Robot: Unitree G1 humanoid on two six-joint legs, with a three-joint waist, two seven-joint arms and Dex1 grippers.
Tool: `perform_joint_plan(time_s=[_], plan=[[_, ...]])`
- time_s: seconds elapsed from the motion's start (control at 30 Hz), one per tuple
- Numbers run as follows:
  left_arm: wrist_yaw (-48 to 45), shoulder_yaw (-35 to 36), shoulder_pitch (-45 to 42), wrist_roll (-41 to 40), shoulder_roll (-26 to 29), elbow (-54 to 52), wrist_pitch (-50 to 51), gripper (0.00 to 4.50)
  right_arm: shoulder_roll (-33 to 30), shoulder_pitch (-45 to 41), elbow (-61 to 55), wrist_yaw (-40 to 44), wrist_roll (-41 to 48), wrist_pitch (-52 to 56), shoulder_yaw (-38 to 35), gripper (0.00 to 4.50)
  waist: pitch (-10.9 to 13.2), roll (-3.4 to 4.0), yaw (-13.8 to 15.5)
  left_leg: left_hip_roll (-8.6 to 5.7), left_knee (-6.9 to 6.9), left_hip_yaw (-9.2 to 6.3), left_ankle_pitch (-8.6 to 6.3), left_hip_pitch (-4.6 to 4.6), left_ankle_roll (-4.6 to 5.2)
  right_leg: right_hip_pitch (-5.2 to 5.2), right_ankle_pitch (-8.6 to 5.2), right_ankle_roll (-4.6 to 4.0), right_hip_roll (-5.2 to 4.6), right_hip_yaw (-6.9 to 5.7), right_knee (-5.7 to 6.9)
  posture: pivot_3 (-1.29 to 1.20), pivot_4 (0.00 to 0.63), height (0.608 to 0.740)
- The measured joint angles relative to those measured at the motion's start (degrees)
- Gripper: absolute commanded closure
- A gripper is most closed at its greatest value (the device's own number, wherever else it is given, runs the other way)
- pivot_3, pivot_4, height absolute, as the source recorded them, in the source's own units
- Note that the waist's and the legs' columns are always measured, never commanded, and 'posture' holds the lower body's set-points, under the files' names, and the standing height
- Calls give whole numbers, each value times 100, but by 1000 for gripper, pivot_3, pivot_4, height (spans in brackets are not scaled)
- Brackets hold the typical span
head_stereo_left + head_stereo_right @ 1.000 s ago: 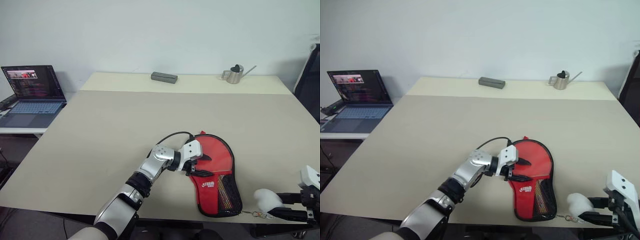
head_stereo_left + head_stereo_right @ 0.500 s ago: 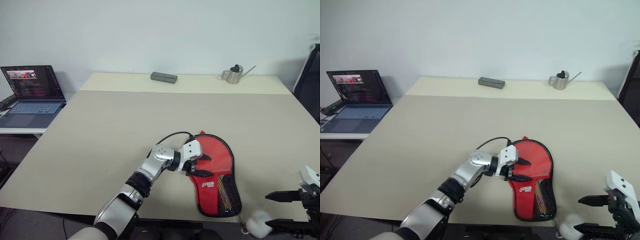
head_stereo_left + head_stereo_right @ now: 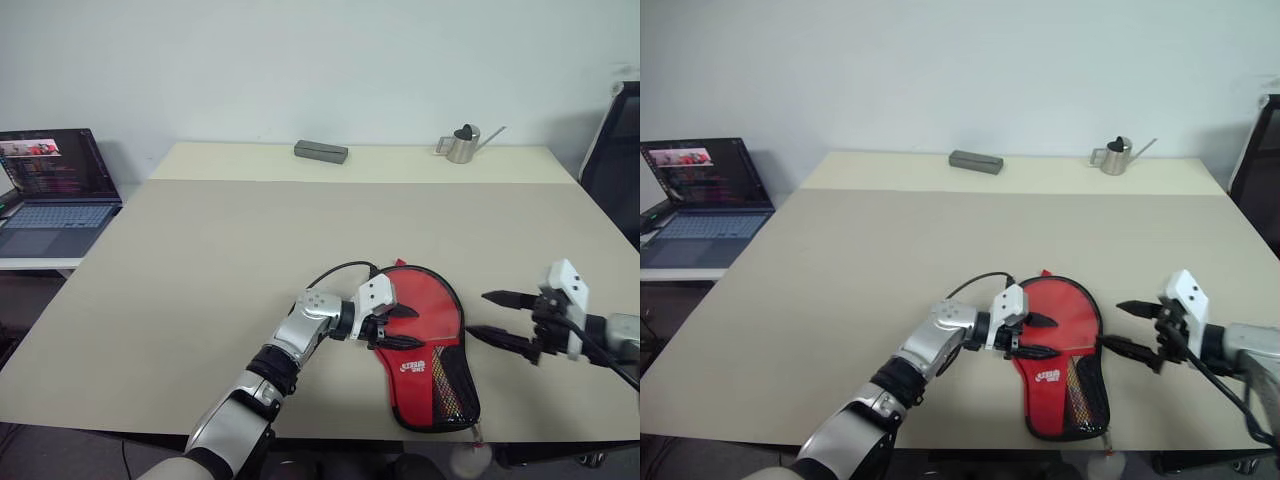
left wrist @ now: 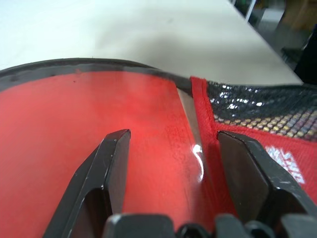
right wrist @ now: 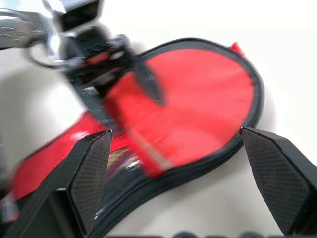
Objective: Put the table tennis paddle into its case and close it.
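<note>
A: Where is the case (image 3: 428, 350) right now?

B: Flat on the tabletop (image 3: 200, 260) near the front edge, round end toward the far side, mesh handle end toward the robot. The zipper edge looks closed all round, and I can't see the table tennis paddle itself, so my guess is it sits inside. A white pom-pom pull (image 3: 470, 459) hangs just past the tabletop's front edge by the case's narrow end.

A: Why is the left gripper (image 3: 400, 327) on it?

B: It looks like a steadying hold. The left arm reaches in from the case's left side, forearm low over the tabletop, wrist bent so the black fingers (image 4: 111, 168) point across the red fabric. The jaws stand partly apart, one finger over the plain red panel and the other by the seam where the mesh starts. They straddle the fabric, and I can't tell whether they press on it.

A: And the right gripper (image 3: 497, 319)?

B: Just beside the case's right edge, clear of it, pointing at it and slightly downward. Its jaws are spread wide with nothing between them, and the forearm comes in low from the right.

A: So what remains?

B: Little, I'd judge: maybe checking the zip is fully home.
</note>
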Motion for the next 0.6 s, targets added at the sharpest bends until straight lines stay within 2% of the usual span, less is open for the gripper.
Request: perform_joint_plan(time_s=[0.17,0.4,0.6], plan=[[9,161,115,-211,91,-485,480,1447,427,-661,696,-81,-213,-468,417,21,14,12,-46,2,7,7,16,-64,-25,-81,23,-38,2,7,22,0,150,740],[62,569,205,-459,779,-1560,1033,1447,795,-1196,1451,-180,-508,-942,691,21,45,18,-134,3,-1,8,21,-78,-35,-99,26,-44,2,8,16,0,150,740],[542,1162,607,-903,1153,-2584,1631,1447,1006,-1695,2224,-69,-647,-1491,807,21,61,22,-151,5,0,6,21,-78,-35,-100,27,-46,1,13,19,0,150,740]])
